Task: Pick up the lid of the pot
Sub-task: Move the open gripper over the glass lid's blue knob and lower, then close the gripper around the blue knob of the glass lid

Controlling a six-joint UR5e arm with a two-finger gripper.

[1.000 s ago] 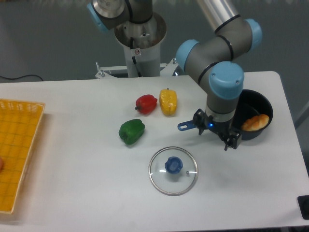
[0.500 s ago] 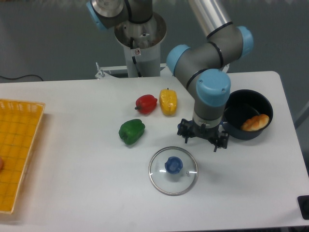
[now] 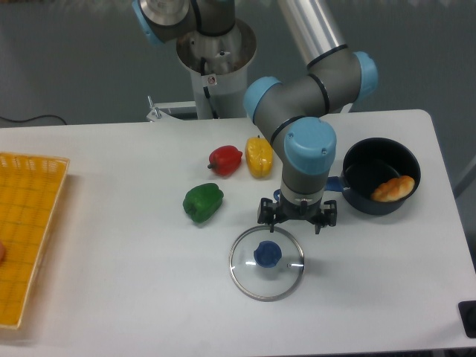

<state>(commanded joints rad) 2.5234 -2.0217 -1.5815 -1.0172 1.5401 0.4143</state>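
My gripper (image 3: 297, 215) hangs over the table with its two fingers spread apart and no object between them. In the image it is above and to the right of the blue knob, near the far right part of the lid. The pot lid (image 3: 253, 280) lies flat, a clear disc with a metal rim, and its round blue knob (image 3: 268, 254) faces up. The whole lid shows, and nothing visibly touches the knob.
A black pot (image 3: 368, 207) holding a brown bread-like item stands at the right. Behind my gripper lies the pot's blue handle (image 3: 335, 184). Further back are red (image 3: 225, 160), yellow (image 3: 259, 157) and green (image 3: 203, 202) vegetables. An orange crate (image 3: 33, 223) sits at far left.
My gripper has travelled left, from beside the black pot toward the lid, staying open. More of the pot and the handle's right end now show. The lid has not moved.
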